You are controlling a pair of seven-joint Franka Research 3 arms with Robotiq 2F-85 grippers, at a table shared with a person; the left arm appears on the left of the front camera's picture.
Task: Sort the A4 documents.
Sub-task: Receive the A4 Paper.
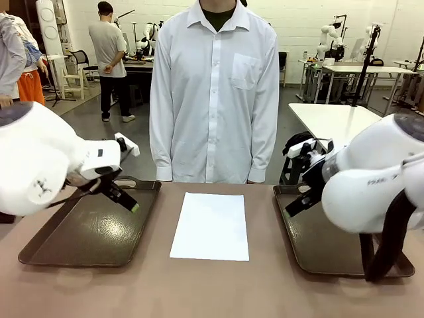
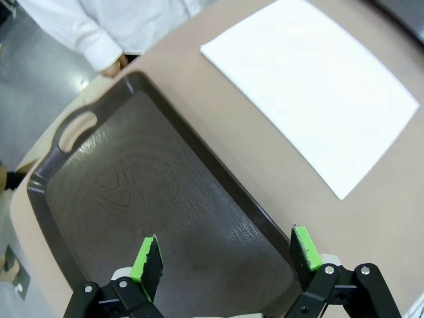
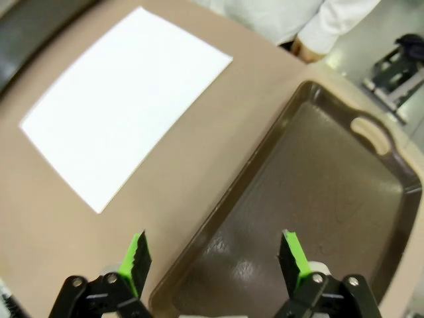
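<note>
Both spread wide and empty, left gripper [image 2: 226,250] and right gripper [image 3: 213,257] hover over trays [image 1: 86,233] flanking seemingly one A4 sheet [image 1: 211,225].

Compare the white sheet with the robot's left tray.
The white sheet is white and rimless; the left tray is dark brown with a raised rim and a handle slot. The sheet lies mid-table, the tray at the robot's left. The sheet looks smaller than the tray. Both are rectangular and lie flat on the table.
</note>
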